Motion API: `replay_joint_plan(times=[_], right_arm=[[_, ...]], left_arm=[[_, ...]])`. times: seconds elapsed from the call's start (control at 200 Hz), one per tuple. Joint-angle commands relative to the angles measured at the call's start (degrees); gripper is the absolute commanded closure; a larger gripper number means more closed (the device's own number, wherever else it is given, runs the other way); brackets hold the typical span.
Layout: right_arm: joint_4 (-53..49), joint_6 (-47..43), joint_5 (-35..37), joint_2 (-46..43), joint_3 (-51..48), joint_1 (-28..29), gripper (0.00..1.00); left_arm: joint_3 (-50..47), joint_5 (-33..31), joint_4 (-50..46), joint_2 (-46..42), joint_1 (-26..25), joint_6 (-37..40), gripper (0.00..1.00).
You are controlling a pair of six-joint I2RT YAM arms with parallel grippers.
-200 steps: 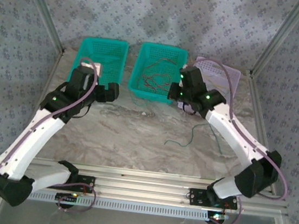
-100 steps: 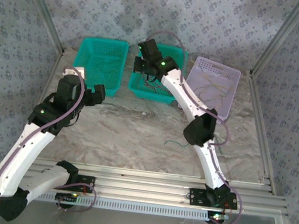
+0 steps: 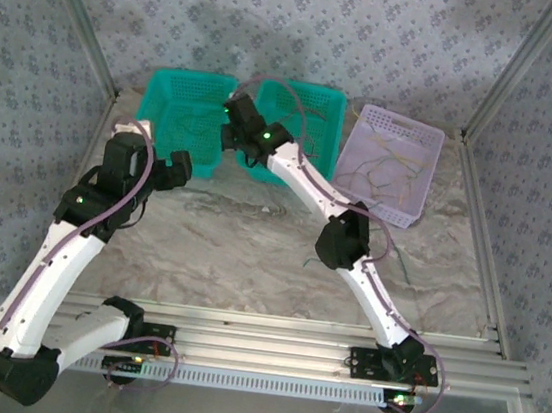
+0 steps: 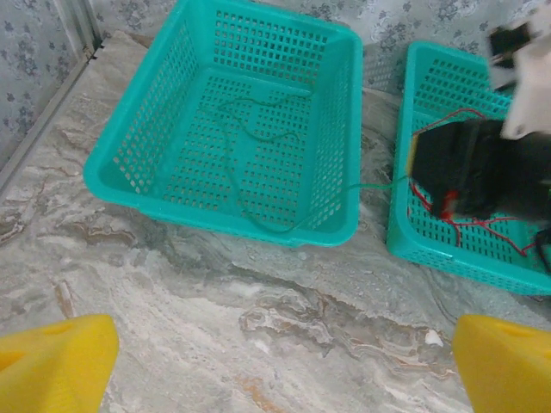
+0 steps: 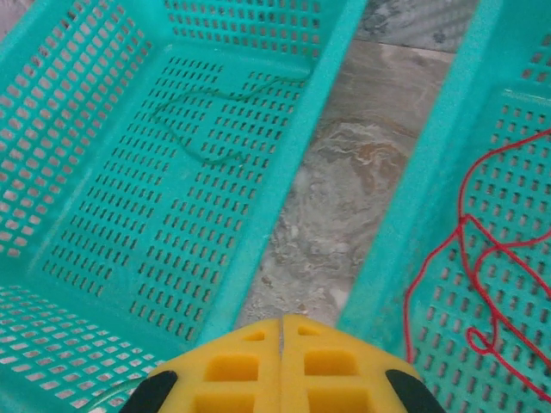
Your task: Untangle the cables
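While the right gripper [image 5: 282, 327] is hanging over the gap between the two teal baskets with its yellow fingers [image 5: 232, 366] pressed flat together, it is apparently pinching the end of a green cable [image 4: 374, 185]. In the left wrist view that hair-fine strand is running out of the left teal basket [image 4: 129, 159], over its near corner wall and straight to the dark gripper body. Most of that cable is lying curled on the floor of the left teal basket, so green is seemingly being gathered there. The left gripper [image 4: 280, 366] is hovering high over the marble table [image 4: 258, 310] just in front of that basket, its fingers standing wide apart and holding nothing. Red cables [image 5: 463, 215] are lying in a loose snarl in the middle teal basket [image 3: 315, 90], and yellow and orange cables [image 3: 387, 165] are resting in the lilac basket [image 3: 407, 122] on the right, well apart from both grippers. Judging by this, the sorting is looking well advanced, with the colours sitting mostly in separate baskets. What is remaining, as far as I can tell, is dropping the green strand fully inside, loosening the red bundle, which is crossing over itself, and collecting what looks like a stray green strand [image 3: 307, 262] lying on the table beside the right arm's elbow. Whether other colours are hiding among the reds is too fine to tell.
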Motion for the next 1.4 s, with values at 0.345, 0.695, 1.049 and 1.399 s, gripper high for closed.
replay_joint_plan(times=[0.345,0.695,1.049,1.399], right_arm=[[3.4,-6.4,4.6,3.7,3.5,3.1,1.0],[2.8,9.4,-16.3,-6.2,1.8,-1.1,1.0],[-6.2,8.4,-27.5,-18.1,-7.9,-2.4,1.0],[3.3,9.0,-29.8,-26.8,-25.1,-0.5,1.0]], left_arm=[[-0.2,2.6,1.4,0.4,0.6,-0.5,0.0],[0.2,5.3,0.7,2.9,0.7,-0.7,0.0],[2.0,5.8,-1.3,5.5,4.7,-1.6,0.0],[-1.8,14.3,4.7,0.9,5.8,-13.6,0.0]])
